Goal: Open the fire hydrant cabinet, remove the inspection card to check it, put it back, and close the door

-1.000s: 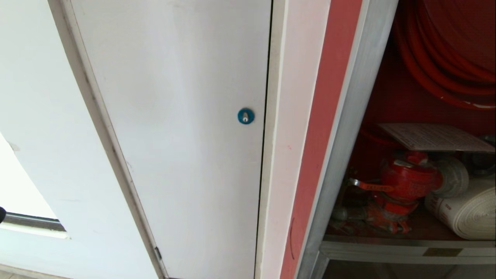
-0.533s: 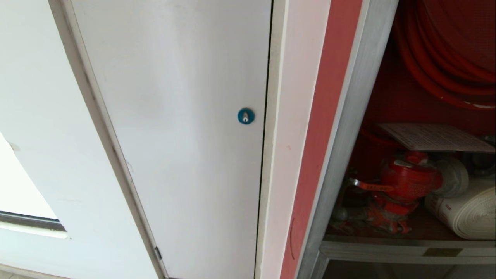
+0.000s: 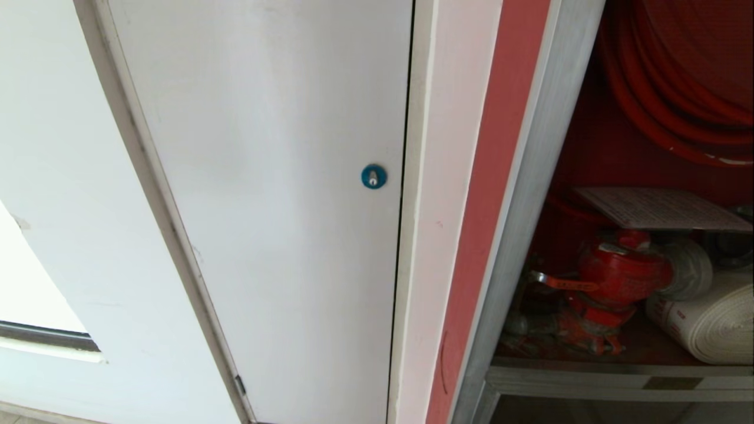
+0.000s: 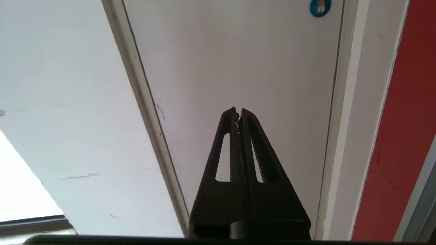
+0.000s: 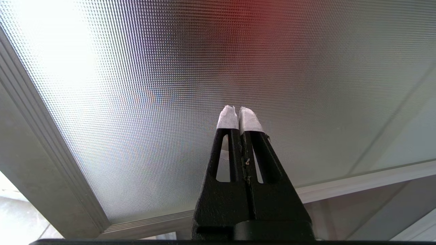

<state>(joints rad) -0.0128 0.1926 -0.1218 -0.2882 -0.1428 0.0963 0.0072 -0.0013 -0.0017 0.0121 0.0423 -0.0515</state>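
The fire hydrant cabinet (image 3: 533,200) stands open at the right of the head view, with a silver frame and a red interior. Inside, the white inspection card (image 3: 660,209) lies flat on top of the red valve (image 3: 618,274). The door does not show in the head view. My left gripper (image 4: 238,110) is shut and empty, pointing at the white panel (image 4: 245,61) left of the cabinet. My right gripper (image 5: 237,109), with white-taped tips, is shut and empty before a textured glass pane (image 5: 170,85) in a silver frame; I cannot tell whether that pane is the door.
A red hose reel (image 3: 677,88) hangs above the card and a white rolled hose (image 3: 707,324) lies beside the valve. The white panel (image 3: 265,206) carries a small blue round lock (image 3: 373,176). A pale jamb (image 3: 439,206) separates panel and cabinet.
A dark tip of my left arm at the head view's left edge a second ago has gone out of that view. The cabinet's contents have not moved.
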